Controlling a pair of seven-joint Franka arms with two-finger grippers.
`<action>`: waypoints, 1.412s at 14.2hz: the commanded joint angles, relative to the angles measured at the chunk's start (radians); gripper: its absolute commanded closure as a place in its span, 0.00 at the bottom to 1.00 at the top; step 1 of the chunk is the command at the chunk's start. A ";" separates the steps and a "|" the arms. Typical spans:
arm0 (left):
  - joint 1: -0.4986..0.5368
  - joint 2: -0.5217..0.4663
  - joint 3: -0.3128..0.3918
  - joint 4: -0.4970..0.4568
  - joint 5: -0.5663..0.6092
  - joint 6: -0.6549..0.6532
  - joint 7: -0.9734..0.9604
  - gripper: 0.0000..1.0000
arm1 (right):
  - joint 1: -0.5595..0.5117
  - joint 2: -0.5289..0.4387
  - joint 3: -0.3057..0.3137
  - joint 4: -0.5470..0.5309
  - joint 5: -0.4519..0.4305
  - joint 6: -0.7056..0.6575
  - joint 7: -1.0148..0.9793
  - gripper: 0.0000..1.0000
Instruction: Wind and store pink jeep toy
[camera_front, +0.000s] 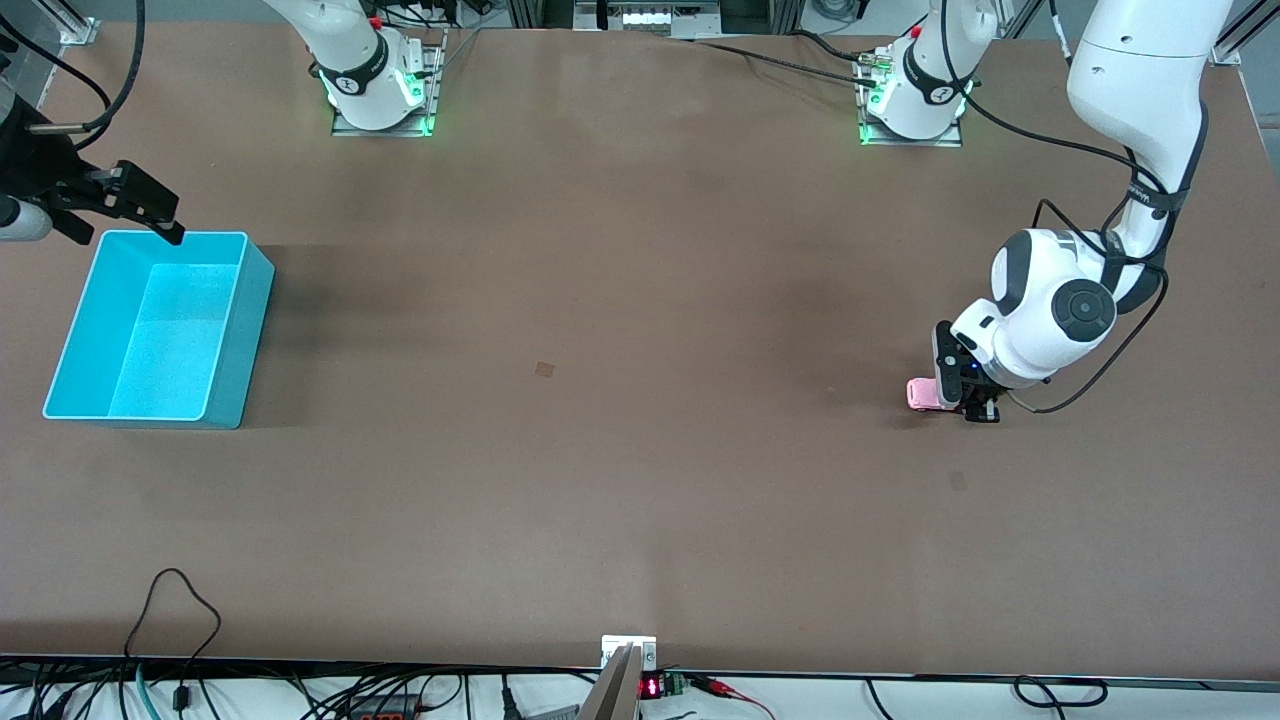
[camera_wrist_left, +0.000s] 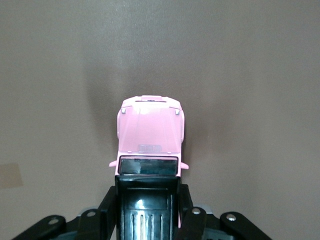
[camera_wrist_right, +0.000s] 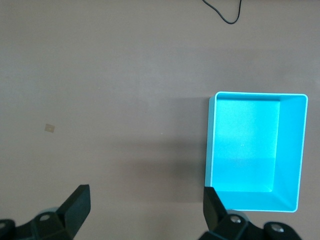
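The left gripper (camera_front: 968, 402) is clamping the pink jeep toy (camera_wrist_left: 150, 135) on the tabletop (camera_front: 640, 400); the right gripper (camera_wrist_right: 145, 210) is waiting wide open, empty, above the cyan bin (camera_wrist_right: 292, 150).

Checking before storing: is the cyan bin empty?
Empty: the cyan bin shows only bare floor in the front and right wrist views.

Your left arm reaches out and bends down low at its own end of the table, and its left gripper (camera_front: 968, 400) points straight down with its fingers (camera_wrist_left: 192, 220) squeezed tight on the back of the pink jeep toy (camera_wrist_left: 150, 132). Your right arm waits up in the air at its end of the table. Its right gripper (camera_front: 135, 210) has its fingers (camera_wrist_right: 77, 205) spread wide with nothing between them.
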 joint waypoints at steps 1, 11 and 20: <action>0.004 0.005 -0.001 0.011 0.015 -0.005 0.003 0.91 | -0.003 -0.006 0.002 0.018 0.017 -0.013 -0.005 0.00; 0.165 0.060 0.004 0.037 0.015 -0.031 0.144 0.92 | 0.002 0.003 0.013 0.018 0.034 0.002 -0.008 0.00; 0.332 0.117 0.004 0.107 0.016 -0.021 0.391 0.92 | 0.002 0.010 0.013 0.012 0.032 0.012 -0.007 0.00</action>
